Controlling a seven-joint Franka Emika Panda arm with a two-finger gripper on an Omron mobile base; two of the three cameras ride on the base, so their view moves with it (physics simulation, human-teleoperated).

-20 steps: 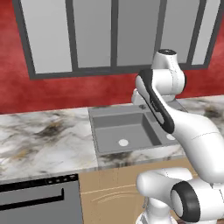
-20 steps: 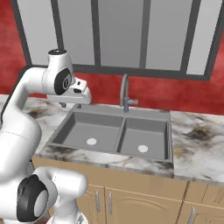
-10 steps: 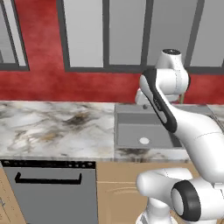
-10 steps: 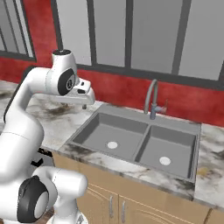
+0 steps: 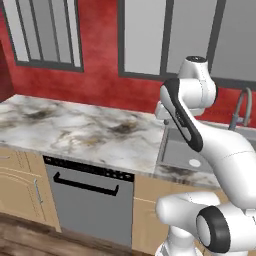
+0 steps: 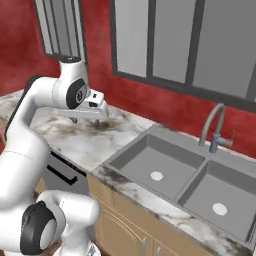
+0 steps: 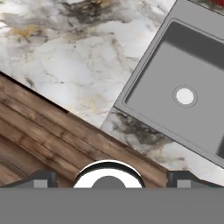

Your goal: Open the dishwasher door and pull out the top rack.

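Observation:
The dishwasher door [image 5: 93, 205] is a flat grey panel set under the marble counter, upright and shut, with a black bar handle [image 5: 85, 184] below a black control strip [image 5: 90, 168]. Its edge and handle also appear beside my arm as the dishwasher door [image 6: 59, 172]. The top rack is hidden behind the shut door. My gripper [image 6: 81, 117] hangs above the counter, well above the door, pointing down. In the hand view the gripper [image 7: 111, 179] is open, with its fingertips [image 7: 40, 179] wide apart and nothing between them.
A double steel sink [image 6: 186, 172] with a curved faucet [image 6: 214, 129] lies to the right of the dishwasher. Marble counter [image 5: 75, 127] runs left of the sink. Tan cabinet fronts [image 5: 22, 187] flank the door. Wood floor [image 7: 39, 135] lies below.
Both base views have swung, so the base has moved. The dishwasher door now stands full in the left base view and the sink has slid right. The jaws have widened.

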